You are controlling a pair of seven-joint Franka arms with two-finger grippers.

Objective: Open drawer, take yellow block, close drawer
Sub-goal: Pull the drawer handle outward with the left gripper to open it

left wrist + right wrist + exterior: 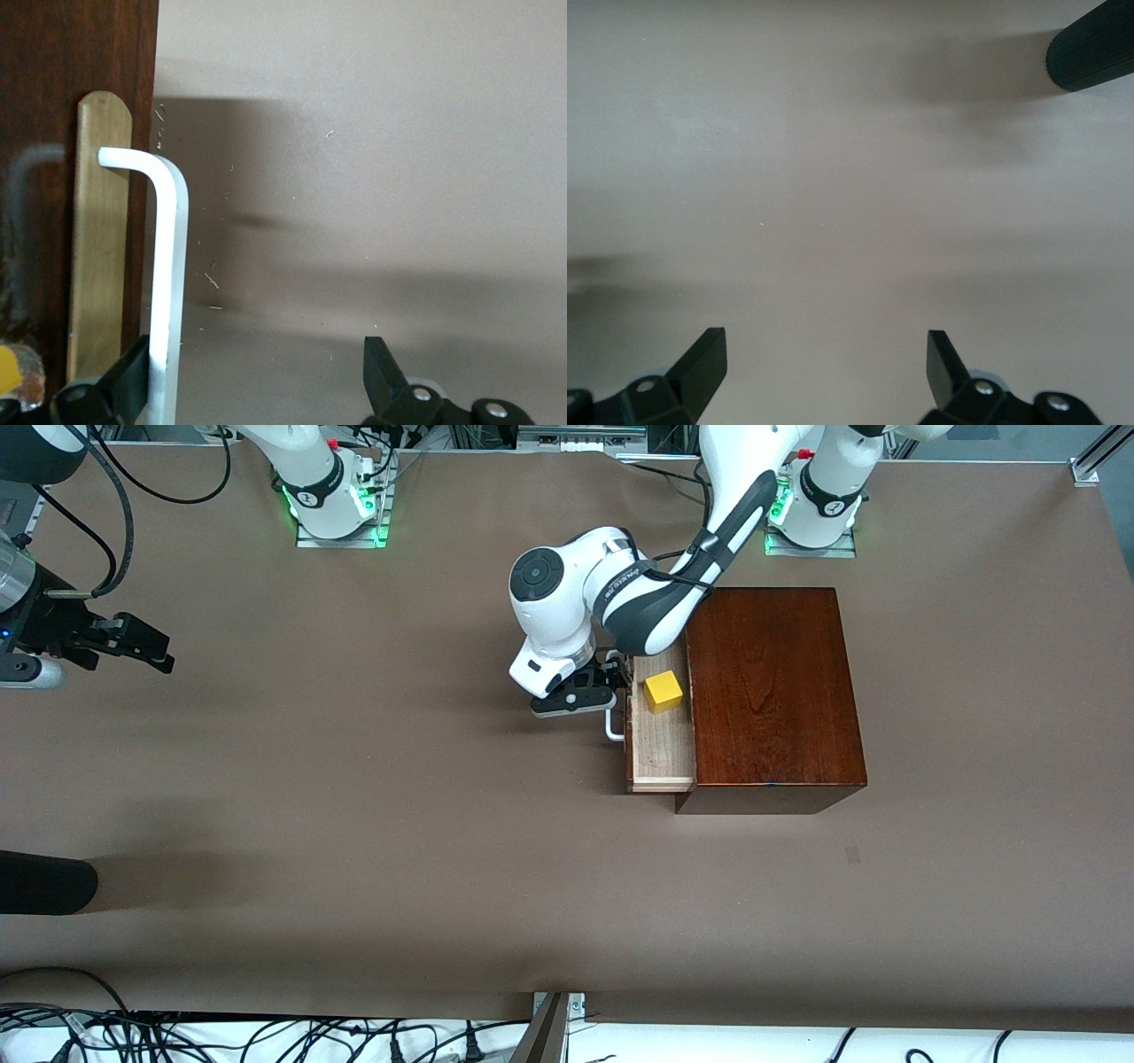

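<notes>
We are seeing the yellow block [664,691] lying in the drawer [660,753], which is standing partly pulled out of the dark reddish-brown wooden box [772,691] toward the right arm's end of the table [354,824]; on a clock face laid over the front view, the block is sitting at about nine o'clock from the box's middle. The white bar handle [168,274] is running along the drawer's dark front. Our left gripper [611,691] is hovering at that handle with its fingers [133,376] spread wide, one finger just beside the bar, gripping nothing. Our right gripper [146,642] is waiting well apart, at nine o'clock from the drawer, over bare table, its fingers [704,363] also spread wide and holding nothing. A black cylinder [44,881] is poking in at the table's edge near eight o'clock.
</notes>
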